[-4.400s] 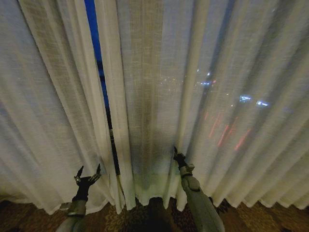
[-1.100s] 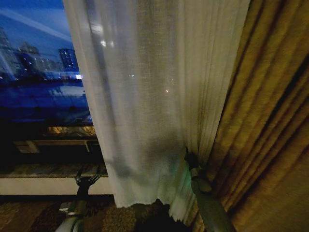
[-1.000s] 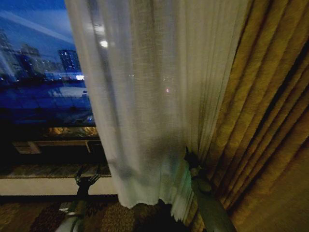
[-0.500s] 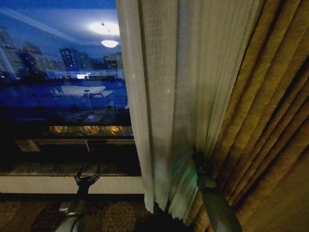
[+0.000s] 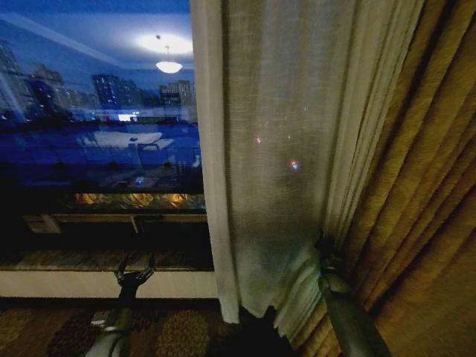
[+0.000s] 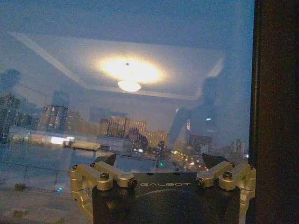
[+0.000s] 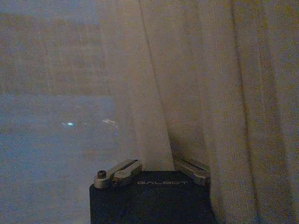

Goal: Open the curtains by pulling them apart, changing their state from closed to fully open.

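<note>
Sheer pleated curtains (image 5: 275, 149) pinched by right tool (image 5: 324, 249).

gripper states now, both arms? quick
Left gripper: open, holding nothing, low in front of the window sill.
Right gripper: shut on a fold of the sheer curtain, beside the golden-brown drape.

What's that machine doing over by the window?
It is opening curtains. Its right gripper is shut on a fold of the sheer cream curtain, which is bunched against the golden-brown drape. The window on the left is uncovered, with city lights outside. The left gripper hangs open and low, holding nothing.
</note>
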You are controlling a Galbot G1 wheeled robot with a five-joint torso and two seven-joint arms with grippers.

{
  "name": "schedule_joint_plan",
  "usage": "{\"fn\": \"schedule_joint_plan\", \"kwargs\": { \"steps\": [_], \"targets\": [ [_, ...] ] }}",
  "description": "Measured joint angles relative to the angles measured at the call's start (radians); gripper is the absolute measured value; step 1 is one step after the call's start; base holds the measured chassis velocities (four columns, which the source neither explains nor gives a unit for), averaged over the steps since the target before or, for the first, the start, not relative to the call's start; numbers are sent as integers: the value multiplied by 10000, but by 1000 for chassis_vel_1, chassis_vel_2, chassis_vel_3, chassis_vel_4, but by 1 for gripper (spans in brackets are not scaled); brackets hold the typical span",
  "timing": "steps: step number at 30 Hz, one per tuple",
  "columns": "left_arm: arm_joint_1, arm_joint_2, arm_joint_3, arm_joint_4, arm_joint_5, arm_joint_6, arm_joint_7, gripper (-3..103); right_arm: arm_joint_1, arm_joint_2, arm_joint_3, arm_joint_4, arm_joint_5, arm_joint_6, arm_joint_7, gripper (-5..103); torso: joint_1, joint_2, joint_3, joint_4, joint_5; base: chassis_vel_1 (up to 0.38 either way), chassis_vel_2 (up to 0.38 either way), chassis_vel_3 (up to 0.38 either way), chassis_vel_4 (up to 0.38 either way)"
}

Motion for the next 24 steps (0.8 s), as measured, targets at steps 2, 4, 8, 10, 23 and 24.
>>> {"fn": "schedule_joint_plan", "kwargs": {
  "steps": [2, 4, 8, 10, 23, 24],
  "targets": [
    [0, 0, 0, 0, 0, 0, 0, 100, -346, 15, -117, 571, 209, -192, -514, 3, 0, 0, 0, 1, -1, 0, 0, 0, 0],
    [0, 0, 0, 1, 0, 0, 0, 100, -537, 19, -192, 885, 270, -291, -707, 8, 0, 0, 0, 0, 0, 0, 0, 0, 0],
    [0, 0, 0, 0, 0, 0, 0, 100, -1438, 49, -415, 2412, 543, -743, -1268, 25, 0, 0, 0, 1, -2, 0, 0, 0, 0],
    [-1, 0, -1, 0, 0, 0, 0, 100, -1672, 47, -412, 2708, 536, -825, -1472, 30, 0, 0, -1, 2, -3, 0, 0, 0, 0],
    [0, 0, -1, 0, 0, 0, 0, 100, -3668, 335, -59, 4611, 239, -622, -1862, 79, -1, 0, -1, 0, -2, 0, 0, 0, 0],
    [0, 0, -1, 0, 0, 0, 0, 100, -3644, 384, -60, 4608, 220, -599, -1814, 84, -1, 0, -1, 0, -1, 0, 0, 0, 0]
  ]
}}
